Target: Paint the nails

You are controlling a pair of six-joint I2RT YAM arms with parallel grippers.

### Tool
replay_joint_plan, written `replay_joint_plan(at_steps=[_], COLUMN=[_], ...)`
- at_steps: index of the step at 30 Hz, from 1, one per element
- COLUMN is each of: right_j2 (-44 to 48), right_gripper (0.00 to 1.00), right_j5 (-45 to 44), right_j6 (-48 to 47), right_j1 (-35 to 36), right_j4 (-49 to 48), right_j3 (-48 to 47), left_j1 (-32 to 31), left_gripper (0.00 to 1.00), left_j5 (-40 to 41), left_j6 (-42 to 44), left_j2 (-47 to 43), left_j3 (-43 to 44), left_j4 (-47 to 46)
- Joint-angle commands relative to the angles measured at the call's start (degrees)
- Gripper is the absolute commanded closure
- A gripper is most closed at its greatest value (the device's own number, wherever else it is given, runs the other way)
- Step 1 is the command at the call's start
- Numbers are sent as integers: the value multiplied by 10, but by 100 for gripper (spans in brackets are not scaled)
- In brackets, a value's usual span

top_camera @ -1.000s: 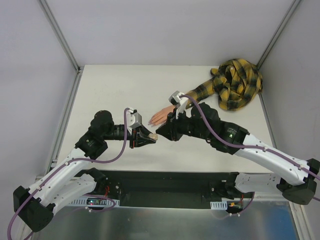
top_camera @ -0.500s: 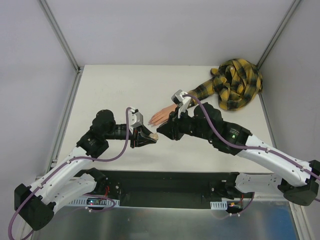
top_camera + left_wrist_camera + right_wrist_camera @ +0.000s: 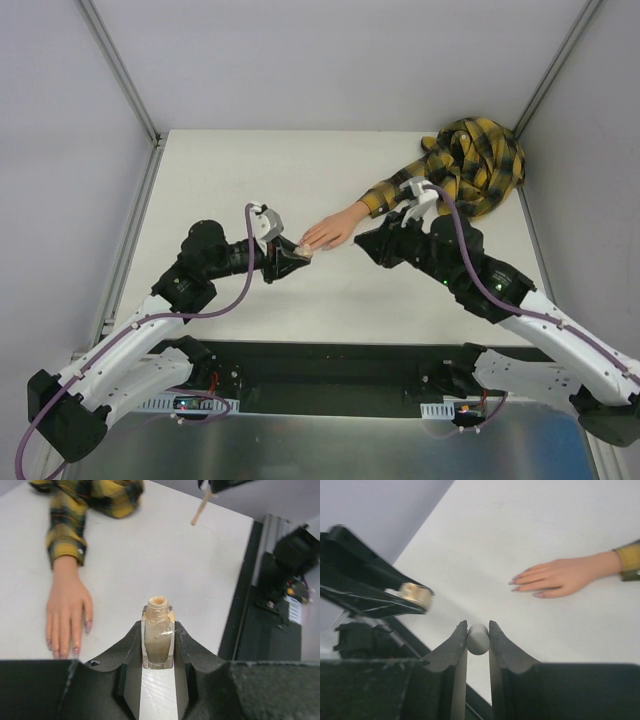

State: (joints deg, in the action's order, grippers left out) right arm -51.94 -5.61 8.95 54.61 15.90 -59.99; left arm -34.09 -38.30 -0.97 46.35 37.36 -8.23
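Right fingers [image 3: 454, 655] back over white table [image 3: 545, 525]

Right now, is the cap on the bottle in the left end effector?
No, the bottle clamped in the left end effector shows a bare open neck, while the right end effector holds the brush cap.

The bottle [image 3: 158, 637] is clear glossy glass; its cap [image 3: 478, 638] looks matt grey plastic. The mannequin hand [image 3: 67, 607] is smooth, dull peach (vinyl or plastic, hard to tell), the nails [image 3: 88, 625] faintly shiny. The sleeve [image 3: 470, 165] is soft woven cloth, the table [image 3: 240, 180] matt white.
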Motion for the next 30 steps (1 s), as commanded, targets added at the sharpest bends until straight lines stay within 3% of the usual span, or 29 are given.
replay_joint_plan(at_steps=[1, 3, 9, 15, 23, 30], right_j2=[30, 27, -75, -238, -344, -394], right_gripper=[100, 100, 99, 100, 100, 99], right_j5=[-5, 18, 47, 47, 23, 7], right_j6=[12, 12, -8, -47, -81, -120], right_j1=[-86, -116, -150, -116, -93, -73], right_j4=[-24, -88, -311, -469, -543, -546], right_j3=[71, 131, 229, 240, 210, 173], left_j1=[-1, -1, -1, 5, 50, 76], left_gripper=[100, 100, 100, 100, 100, 100], left_j5=[170, 245, 323, 331, 323, 300], left_j6=[-76, -92, -54, 4, -10, -10], left_j2=[-15, -12, 63, 175, 298, 314], left_j3=[18, 3, -28, -11, 23, 7], left_j4=[-107, -177, -352, -448, -550, -565])
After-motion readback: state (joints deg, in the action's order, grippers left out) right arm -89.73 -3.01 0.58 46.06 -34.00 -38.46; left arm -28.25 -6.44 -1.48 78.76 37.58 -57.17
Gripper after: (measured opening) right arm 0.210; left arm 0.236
